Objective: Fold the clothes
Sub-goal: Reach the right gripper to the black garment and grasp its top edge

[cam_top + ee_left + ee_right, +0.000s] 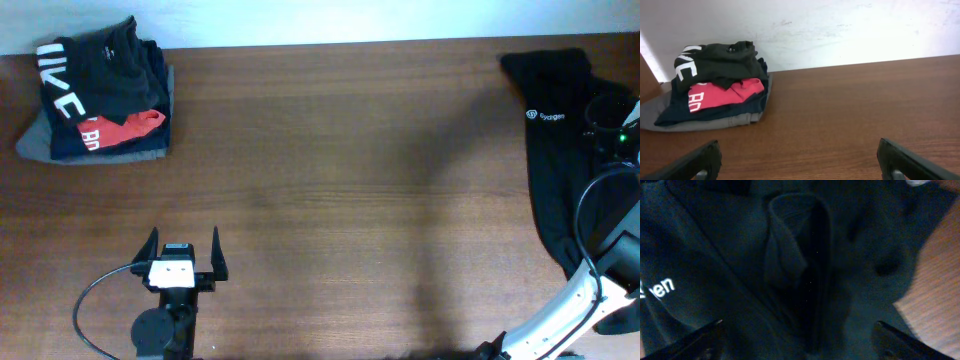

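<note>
Clothes [550,190] on wood table [350,150] by white wall [840,30]; left end effector [184,240], right end effector [797,335] spread, empty

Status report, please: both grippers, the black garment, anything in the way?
Left gripper open, away from the work. Right gripper open, over the black garment, bunched at the table's right edge, not yet folded. Folded stack far left, not in the way.
</note>
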Available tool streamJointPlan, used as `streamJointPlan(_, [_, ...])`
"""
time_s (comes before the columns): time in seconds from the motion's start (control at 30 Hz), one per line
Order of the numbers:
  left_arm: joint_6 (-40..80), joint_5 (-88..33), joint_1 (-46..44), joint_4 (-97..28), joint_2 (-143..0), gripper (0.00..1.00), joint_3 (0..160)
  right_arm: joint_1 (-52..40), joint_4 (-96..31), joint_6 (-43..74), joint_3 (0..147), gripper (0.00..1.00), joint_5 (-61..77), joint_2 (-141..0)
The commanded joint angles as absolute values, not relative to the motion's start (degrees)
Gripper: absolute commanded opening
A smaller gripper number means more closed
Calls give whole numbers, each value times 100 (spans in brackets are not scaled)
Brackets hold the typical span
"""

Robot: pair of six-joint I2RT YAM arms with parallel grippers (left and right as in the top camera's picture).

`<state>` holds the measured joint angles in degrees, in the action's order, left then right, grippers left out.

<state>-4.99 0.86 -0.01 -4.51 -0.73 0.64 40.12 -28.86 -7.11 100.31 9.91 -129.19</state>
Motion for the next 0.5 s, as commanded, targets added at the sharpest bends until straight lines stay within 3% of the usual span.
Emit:
streamJointPlan(0.0, [-591,23,23,-480,-36,99,54,4075,-2821,-705,10136,83,1616,-13019])
streamJointPlan(0.47, [-591,23,23,-480,-36,99,54,4101,-2808,-556,10136,76,1612,-13163])
